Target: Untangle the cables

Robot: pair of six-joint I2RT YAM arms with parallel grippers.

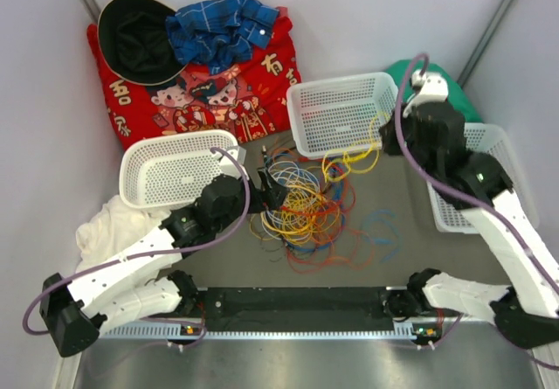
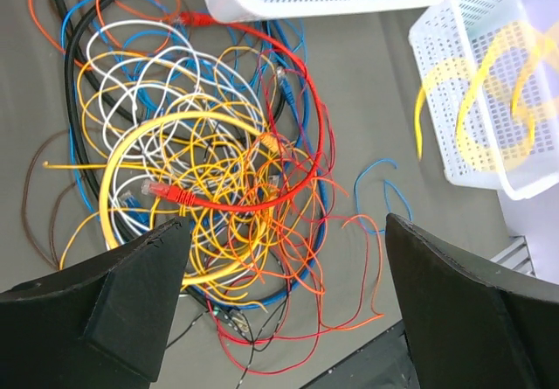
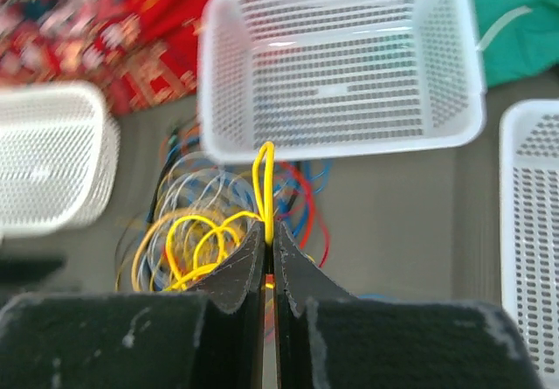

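The cables [image 1: 297,205] lie in a tangle of yellow, orange, red, blue, white and black loops at the middle of the table. In the left wrist view the cables [image 2: 210,162] spread under my left gripper [image 2: 284,258], which hangs open well above them with nothing between its fingers [image 2: 131,293]. In the top view my left gripper [image 1: 271,192] is at the pile's left side. My right gripper [image 3: 268,232] is shut on a yellow cable [image 3: 265,175] and holds it above the table. From my right gripper [image 1: 389,137], that yellow cable [image 1: 349,160] hangs in loops toward the pile.
Three white mesh baskets stand around the pile: one at the left [image 1: 179,166], one at the back [image 1: 341,114], one at the right [image 1: 485,179]. A red printed cloth [image 1: 218,92], a black hat [image 1: 135,39] and a blue plaid shirt [image 1: 218,26] lie at the back left. A white cloth [image 1: 109,227] lies at the left.
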